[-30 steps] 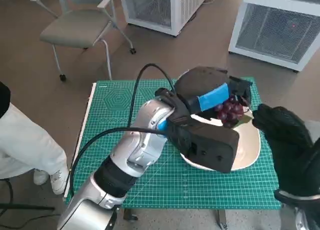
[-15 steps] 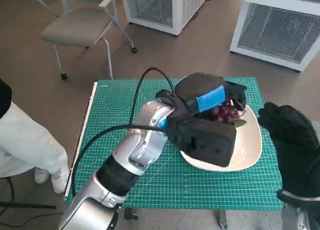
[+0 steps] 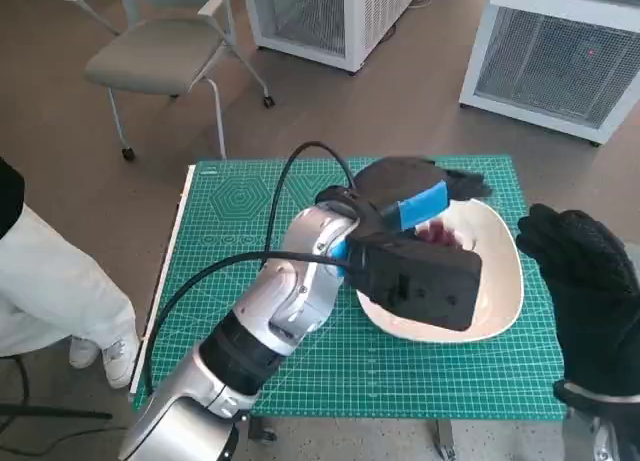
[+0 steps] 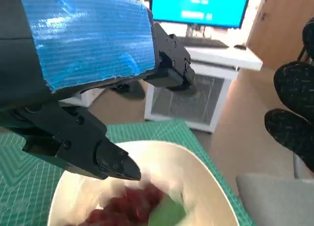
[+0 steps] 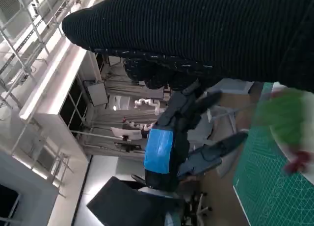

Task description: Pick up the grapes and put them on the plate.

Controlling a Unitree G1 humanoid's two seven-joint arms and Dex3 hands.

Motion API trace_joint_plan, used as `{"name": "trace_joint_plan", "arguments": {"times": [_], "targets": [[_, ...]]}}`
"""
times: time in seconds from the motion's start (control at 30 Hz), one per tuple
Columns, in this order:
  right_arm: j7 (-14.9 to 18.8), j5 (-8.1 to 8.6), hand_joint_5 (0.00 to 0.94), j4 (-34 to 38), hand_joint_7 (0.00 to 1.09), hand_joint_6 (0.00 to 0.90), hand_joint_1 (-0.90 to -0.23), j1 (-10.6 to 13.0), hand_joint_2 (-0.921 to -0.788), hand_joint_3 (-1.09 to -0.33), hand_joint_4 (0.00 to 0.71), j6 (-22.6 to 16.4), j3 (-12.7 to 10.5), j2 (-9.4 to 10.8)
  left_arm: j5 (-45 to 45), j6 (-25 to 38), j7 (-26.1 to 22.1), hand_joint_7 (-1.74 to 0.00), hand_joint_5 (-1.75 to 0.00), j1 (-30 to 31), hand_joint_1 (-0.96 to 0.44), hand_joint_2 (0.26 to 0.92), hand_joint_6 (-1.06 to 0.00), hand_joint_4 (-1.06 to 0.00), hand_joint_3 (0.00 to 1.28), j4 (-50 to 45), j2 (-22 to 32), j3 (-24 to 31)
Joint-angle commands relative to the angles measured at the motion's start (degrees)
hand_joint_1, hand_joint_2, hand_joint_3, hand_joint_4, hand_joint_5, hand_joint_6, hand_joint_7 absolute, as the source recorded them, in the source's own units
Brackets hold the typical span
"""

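Observation:
The dark red grapes lie in the white plate, mostly hidden under my left hand. That hand hovers over the plate's far side with its fingers spread and nothing between them. In the left wrist view the grapes with a green leaf are a blur on the plate below the black fingers. My gloved right hand hangs empty beside the plate's right rim. The right wrist view shows the left hand, fingers apart, and the blurred grapes.
The plate sits on a green cutting mat covering the small table. A grey chair and two white cabinets stand beyond it. A person's white-trousered leg is at the table's left side.
My left hand has opened and let go of the grapes, which have dropped onto the plate. The right hand has hardly moved.

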Motion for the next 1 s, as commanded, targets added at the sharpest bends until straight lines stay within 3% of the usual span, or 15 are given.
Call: {"name": "trace_joint_plan", "arguments": {"times": [0.03,0.43,0.7,0.73,0.83,0.87,1.0], "targets": [[-0.19,-0.07,0.760,0.42,0.97,0.265,-0.353,1.15,-0.921,-0.616,0.440,0.85,0.12,0.11,-0.37,-2.32,1.71,-0.03,-0.02,-0.47,-0.32,0.824,-0.39,-0.31,0.01,0.97,-0.27,0.00],[0.36,0.08,0.757,0.71,0.97,0.265,-0.352,1.05,-0.921,-0.617,0.444,0.82,0.25,-0.09,-2.01,-3.60,4.77,-0.03,-0.01,0.88,-0.36,0.830,-0.41,-0.33,0.01,1.55,0.73,2.22],[0.70,0.51,0.758,0.42,0.97,0.264,-0.354,1.02,-0.921,-0.618,0.443,1.27,0.41,-0.18,-6.79,-4.41,5.05,-0.04,-0.02,5.79,-0.40,0.846,-0.45,-0.37,0.01,-4.10,4.25,8.33],[0.77,0.57,0.758,0.38,0.97,0.264,-0.354,1.01,-0.921,-0.618,0.443,1.30,0.42,-0.20,-8.02,-5.05,5.02,-0.03,-0.11,6.69,-0.40,0.848,-0.45,-0.39,0.01,-4.64,4.68,9.43],[0.92,0.61,0.759,0.27,0.97,0.262,-0.356,0.96,-0.921,-0.617,0.444,1.40,0.51,-0.24,-13.19,-7.76,4.28,-0.02,-0.62,10.08,-0.41,0.853,-0.47,-0.43,0.01,-6.12,6.18,13.54],[0.92,0.56,0.759,0.23,0.97,0.262,-0.356,0.92,-0.921,-0.617,0.444,1.42,0.55,-0.25,-15.03,-8.71,3.77,-0.01,-0.66,11.23,-0.41,0.857,-0.48,-0.42,0.01,-6.55,6.67,14.84],[0.95,0.30,0.759,0.29,0.97,0.259,-0.358,0.77,-0.921,-0.616,0.444,1.35,0.75,-0.24,-22.01,-12.66,1.58,-0.01,-0.25,15.37,-0.44,0.874,-0.48,-0.39,0.00,-7.50,8.12,19.09]]}}
